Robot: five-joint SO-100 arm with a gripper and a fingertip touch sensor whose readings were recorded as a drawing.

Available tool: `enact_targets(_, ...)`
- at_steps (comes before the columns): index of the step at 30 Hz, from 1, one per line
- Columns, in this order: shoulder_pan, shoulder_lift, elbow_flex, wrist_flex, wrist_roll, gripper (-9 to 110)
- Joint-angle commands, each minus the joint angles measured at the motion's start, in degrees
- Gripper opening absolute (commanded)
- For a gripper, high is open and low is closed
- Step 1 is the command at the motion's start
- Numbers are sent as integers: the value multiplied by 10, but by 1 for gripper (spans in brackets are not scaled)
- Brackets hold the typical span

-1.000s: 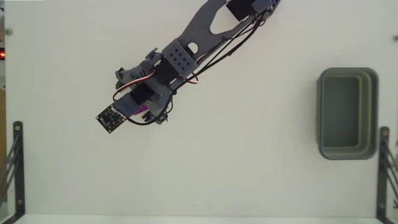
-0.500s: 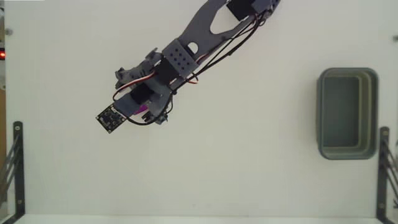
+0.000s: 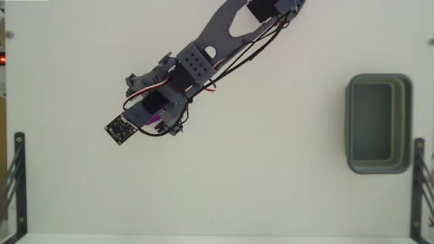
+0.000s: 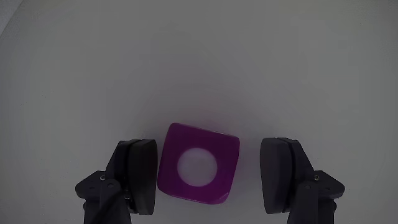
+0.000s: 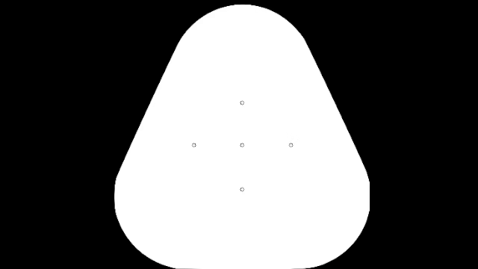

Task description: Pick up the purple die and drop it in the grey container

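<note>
In the wrist view the purple die (image 4: pixel 198 163) lies on the white table with a white round pip facing up. My gripper (image 4: pixel 210 169) straddles it and is open: the left finger (image 4: pixel 142 174) sits right against the die's side, while the right finger (image 4: pixel 278 175) stands a small gap away. From the fixed view the gripper (image 3: pixel 158 123) is left of centre, and only a sliver of the purple die (image 3: pixel 155 120) shows under it. The grey container (image 3: pixel 378 123) rests far off at the right, with nothing in it.
The arm (image 3: pixel 224 34) reaches in from the top edge of the fixed view. Black metal brackets stand at the lower left (image 3: pixel 17 179) and lower right (image 3: pixel 419 186) edges. White tabletop lies between the gripper and the container.
</note>
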Motion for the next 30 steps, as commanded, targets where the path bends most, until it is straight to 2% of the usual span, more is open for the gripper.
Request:
enact_targets(1, 7, 19, 2, -9, 3, 104)
enact_targets(30, 7, 19, 2, -9, 3, 97)
